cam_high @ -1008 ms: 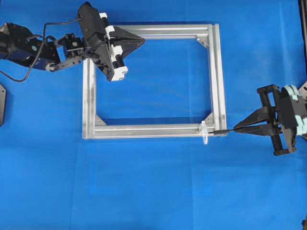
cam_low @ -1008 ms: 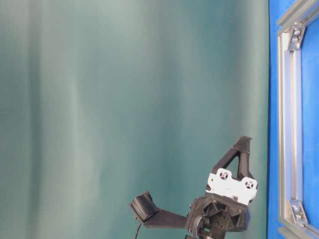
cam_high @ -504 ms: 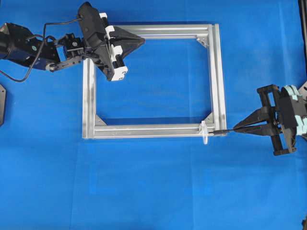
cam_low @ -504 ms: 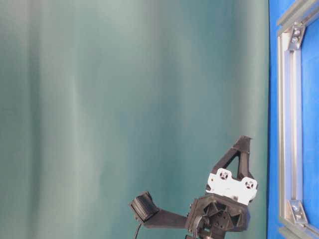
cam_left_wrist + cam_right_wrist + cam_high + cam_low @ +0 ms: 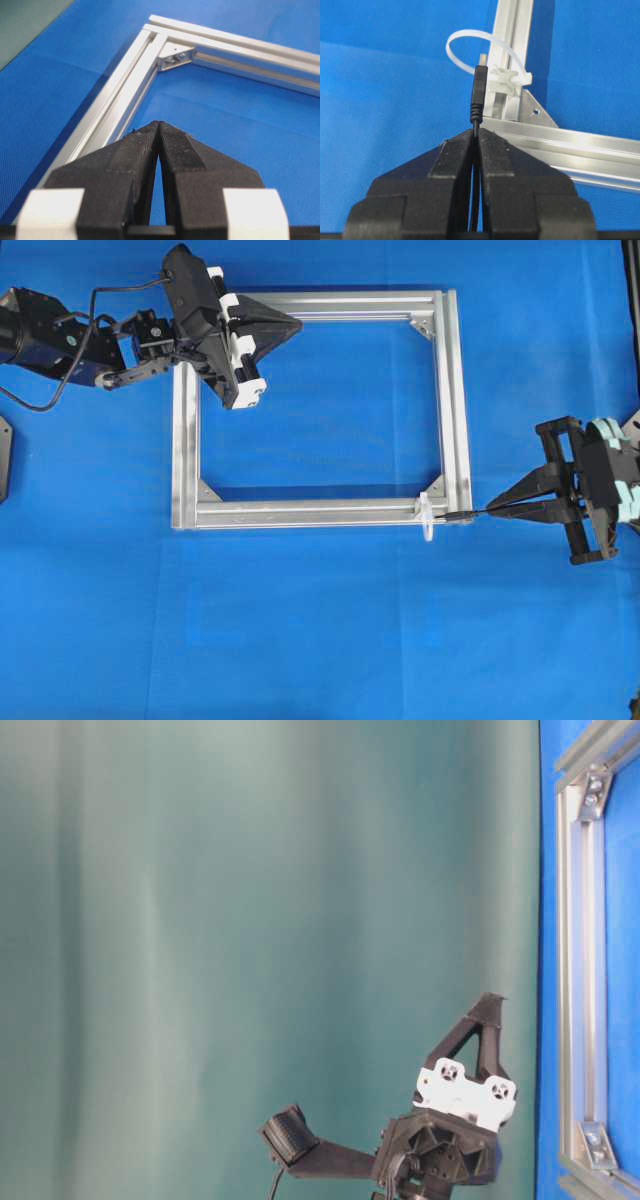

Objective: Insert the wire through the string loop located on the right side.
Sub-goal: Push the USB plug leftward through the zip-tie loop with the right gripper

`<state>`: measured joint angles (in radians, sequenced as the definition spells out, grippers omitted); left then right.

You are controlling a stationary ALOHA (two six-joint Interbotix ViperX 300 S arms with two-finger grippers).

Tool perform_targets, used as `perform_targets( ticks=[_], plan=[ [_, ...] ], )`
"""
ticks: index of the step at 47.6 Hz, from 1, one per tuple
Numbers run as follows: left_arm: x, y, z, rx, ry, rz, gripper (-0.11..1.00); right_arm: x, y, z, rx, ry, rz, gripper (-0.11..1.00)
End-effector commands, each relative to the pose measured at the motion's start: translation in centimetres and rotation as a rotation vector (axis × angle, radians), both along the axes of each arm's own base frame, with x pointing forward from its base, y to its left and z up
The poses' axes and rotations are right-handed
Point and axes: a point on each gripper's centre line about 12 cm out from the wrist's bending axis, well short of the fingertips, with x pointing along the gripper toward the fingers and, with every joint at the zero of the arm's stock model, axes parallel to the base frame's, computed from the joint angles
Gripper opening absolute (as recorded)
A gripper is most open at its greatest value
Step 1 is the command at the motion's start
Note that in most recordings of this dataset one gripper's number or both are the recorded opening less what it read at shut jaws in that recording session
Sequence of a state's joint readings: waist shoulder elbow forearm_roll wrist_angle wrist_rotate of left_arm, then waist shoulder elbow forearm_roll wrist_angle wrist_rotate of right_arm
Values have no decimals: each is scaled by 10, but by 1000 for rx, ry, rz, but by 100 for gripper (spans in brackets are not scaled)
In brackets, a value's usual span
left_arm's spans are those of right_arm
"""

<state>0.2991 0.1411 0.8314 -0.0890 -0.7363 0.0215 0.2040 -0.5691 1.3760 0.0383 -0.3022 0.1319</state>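
Wire threading is not yet done — the silver frame [image 5: 450, 400] lies on the blue mat, the left gripper [image 5: 158, 131] clenched empty, the right gripper [image 5: 476, 136] grasping the wire [image 5: 478, 95], its plug tip just short of the string loop [image 5: 485, 50].

The wire [image 5: 479, 95] vanishes between the shut jaws, its length behind them hidden.
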Motion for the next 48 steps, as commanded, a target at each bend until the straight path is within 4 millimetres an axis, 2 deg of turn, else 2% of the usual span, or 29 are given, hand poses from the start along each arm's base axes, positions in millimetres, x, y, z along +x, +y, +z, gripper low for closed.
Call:
perform_targets(
  ticks=[1, 21, 48],
  plan=[
    [4, 2, 17, 18, -51, 0, 0, 5, 1, 6, 4, -27, -1, -3],
    [5, 2, 18, 20, -56, 0, 0, 17, 2, 5, 13, -60, -9, -3],
    [5, 2, 18, 20, -56, 0, 0, 64, 3, -4, 9, -57, -45, -3]
  ],
)
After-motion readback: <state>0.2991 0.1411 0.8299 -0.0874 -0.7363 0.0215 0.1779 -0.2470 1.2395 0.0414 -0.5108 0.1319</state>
